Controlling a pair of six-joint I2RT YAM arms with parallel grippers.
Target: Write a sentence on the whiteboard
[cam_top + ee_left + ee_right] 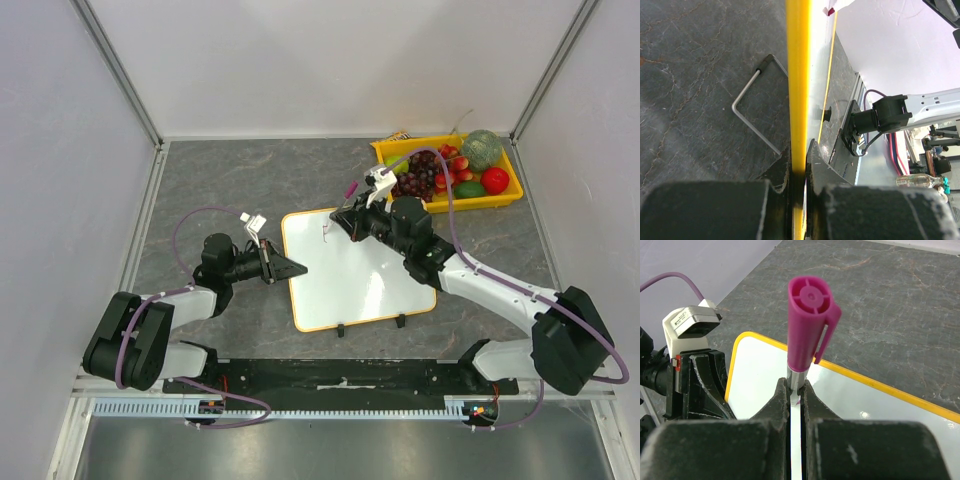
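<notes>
The whiteboard (365, 285) stands at a slant in the middle of the table, white with an orange-yellow rim (798, 75) and two black clips (341, 330) on its near edge. My left gripper (291, 268) is shut on the rim of the board's left edge (799, 162). My right gripper (348, 224) hovers over the board's upper left corner, shut on a marker (809, 325) with a magenta cap on its back end (352, 188). Of the sentence, only a small pinkish mark (325, 233) shows beside the marker's tip. In the right wrist view the board (762, 382) lies below the gripper (795, 390).
A yellow fruit tray (512, 197) with grapes, a green melon and red fruit stands at the back right, just behind the right arm. A bent wire stand (751, 112) lies under the board's left edge. Enclosure walls close in the table on three sides.
</notes>
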